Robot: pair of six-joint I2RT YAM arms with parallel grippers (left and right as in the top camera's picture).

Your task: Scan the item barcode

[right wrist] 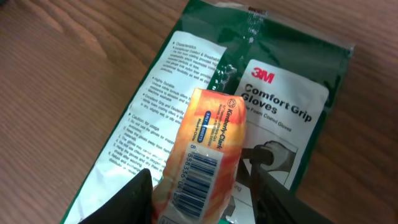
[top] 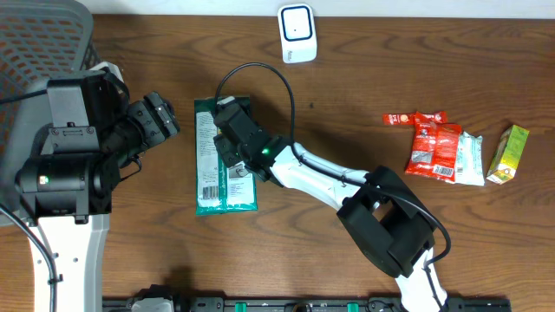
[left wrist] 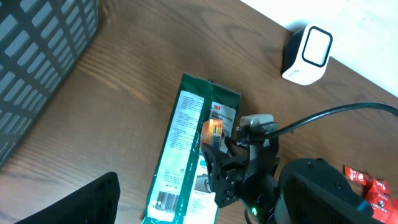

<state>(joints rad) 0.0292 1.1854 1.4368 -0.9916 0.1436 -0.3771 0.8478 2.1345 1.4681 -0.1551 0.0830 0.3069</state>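
Right end effector (right wrist: 202, 198) is closing around the orange packet (right wrist: 205, 143) above the green glove pack (right wrist: 283, 93); left end effector (top: 165, 120) open.

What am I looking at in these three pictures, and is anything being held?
Two robot arms work at a wooden table. One picture looks down from above; the other two come from cameras on the wrists. The right tool is closing around a small orange packet, barcode facing its camera, over a green glove package. The left tool hangs open, empty. A white scanner, red snack packets and a green carton are also on the table.
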